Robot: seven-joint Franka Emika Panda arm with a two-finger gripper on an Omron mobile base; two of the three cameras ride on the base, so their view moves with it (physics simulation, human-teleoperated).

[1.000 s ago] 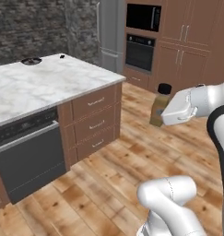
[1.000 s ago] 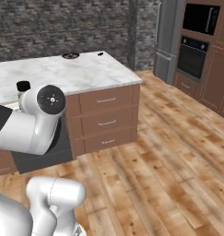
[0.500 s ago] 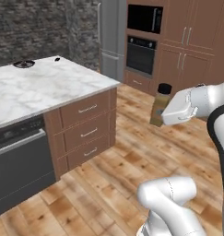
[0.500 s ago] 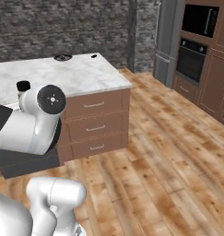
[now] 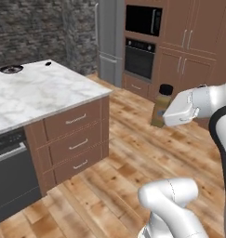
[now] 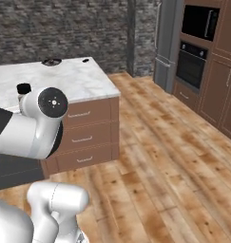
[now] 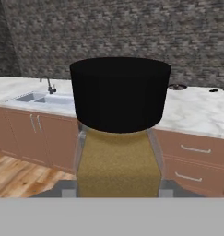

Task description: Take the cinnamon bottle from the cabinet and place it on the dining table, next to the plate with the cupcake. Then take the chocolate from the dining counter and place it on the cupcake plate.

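You have the cinnamon bottle (image 5: 161, 106) out of the cabinet and clamped upright in the gripper (image 5: 166, 115), jaws closed on its tan body below the black cap, carried above the wood floor. The dining table (image 5: 44, 90) lies well apart to the left; at its far end sits the plate with the cupcake (image 5: 11, 69), with the chocolate (image 5: 48, 63) near it. Setting the bottle down and moving the chocolate are both left to do. The plate's contents are too small to make out

One cinnamon bottle (image 5: 161, 106), one plate (image 5: 11, 69)
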